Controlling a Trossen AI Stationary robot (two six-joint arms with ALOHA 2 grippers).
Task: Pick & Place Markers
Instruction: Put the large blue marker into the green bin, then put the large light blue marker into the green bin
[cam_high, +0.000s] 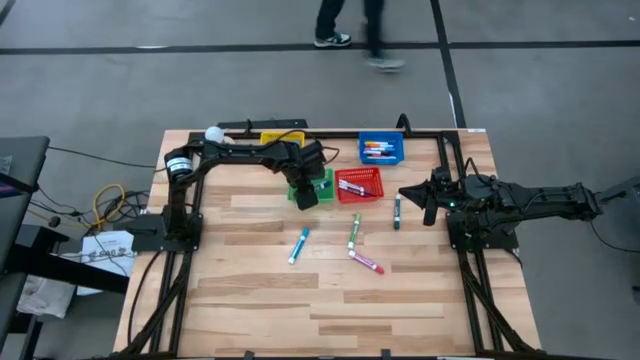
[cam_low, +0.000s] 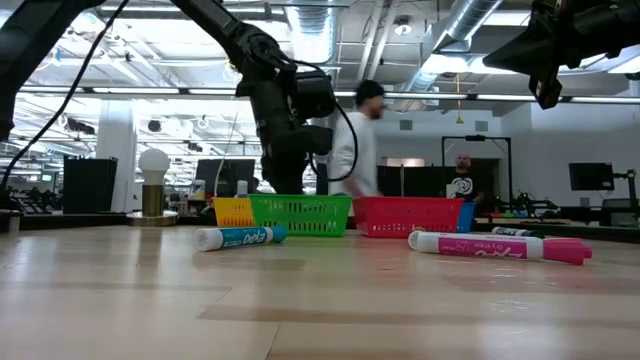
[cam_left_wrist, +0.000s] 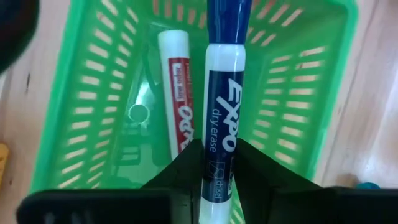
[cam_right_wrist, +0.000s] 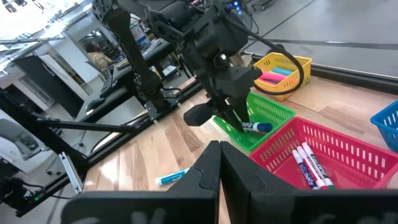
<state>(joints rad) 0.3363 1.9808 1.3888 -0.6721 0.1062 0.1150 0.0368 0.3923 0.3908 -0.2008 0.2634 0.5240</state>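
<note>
My left gripper (cam_left_wrist: 216, 155) reaches down into the green mesh basket (cam_left_wrist: 292, 93), shut on a blue-capped Expo marker (cam_left_wrist: 222, 93). A red-labelled marker (cam_left_wrist: 177, 93) lies on that basket's floor. My right gripper (cam_right_wrist: 219, 152) is shut and empty, raised near the table's right side (cam_high: 418, 195). Several markers lie flat on the wood: a blue one (cam_high: 299, 245), a green one (cam_high: 354, 232), a pink one (cam_high: 366, 263) and a teal one (cam_high: 397, 210). The red basket (cam_high: 360, 184), blue basket (cam_high: 382, 150) and yellow basket (cam_high: 283, 137) also hold markers. My left gripper pinches the blue-capped marker between its two fingers on the white barrel near the tail end (cam_left_wrist: 214, 180). The fingers come from above, pointing down, and lie across the marker. The marker is held low inside the green basket, roughly level, its blue cap end (cam_right_wrist: 264, 127) sticking out free.
The four baskets stand together toward the table's far edge, inside a black frame (cam_high: 440, 135). A white lamp bulb (cam_high: 214, 134) sits at the far left corner. Bare wood lies along the near half (cam_high: 320, 310). People show beyond the far edge (cam_low: 350, 150).
</note>
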